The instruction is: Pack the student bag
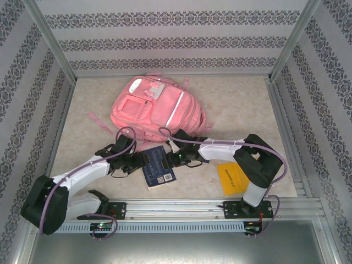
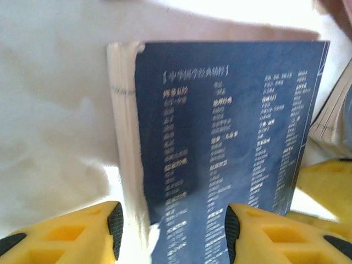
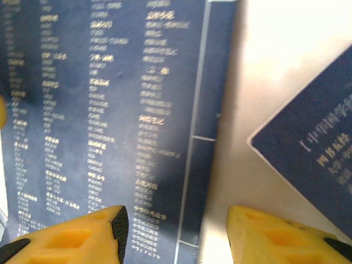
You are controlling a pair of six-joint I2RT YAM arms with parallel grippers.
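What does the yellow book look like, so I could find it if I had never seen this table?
Start at the big pink backpack lying on the table. From it, look toward the near edge and to the right, next to the right arm: a thin, flat book lies there. It is bright yellow, while the books nearby are dark blue.

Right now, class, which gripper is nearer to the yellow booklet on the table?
Right. In the top view the right gripper hovers over the dark blue book, left of the yellow booklet; the left gripper is at that book's left edge, farther away.
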